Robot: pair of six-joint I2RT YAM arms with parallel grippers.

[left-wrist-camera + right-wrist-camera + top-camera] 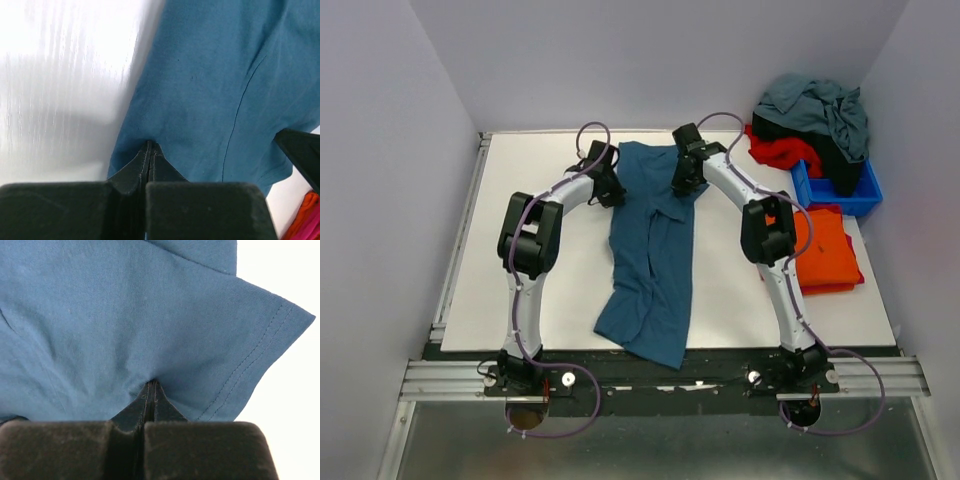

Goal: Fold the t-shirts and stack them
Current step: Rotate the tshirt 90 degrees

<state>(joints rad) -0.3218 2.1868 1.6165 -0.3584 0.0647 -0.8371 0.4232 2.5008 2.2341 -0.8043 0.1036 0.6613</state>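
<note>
A dark teal-blue t-shirt (pixel 650 250) stretches from the far middle of the table to the near edge, bunched and narrow. My left gripper (pixel 611 189) is shut on its far left edge; in the left wrist view the jaws (pixel 150 146) pinch the cloth (pixel 215 85). My right gripper (pixel 682 180) is shut on its far right part near a sleeve; in the right wrist view the closed jaws (pixel 151 385) pinch the cloth (pixel 125 315) beside the sleeve hem (pixel 270 340).
A folded orange shirt (pixel 825 250) with pink beneath lies at the right. A small blue plastic bin (pixel 840 190) at the back right holds a heap of red, black and grey-blue shirts (pixel 815 115). White walls enclose the table.
</note>
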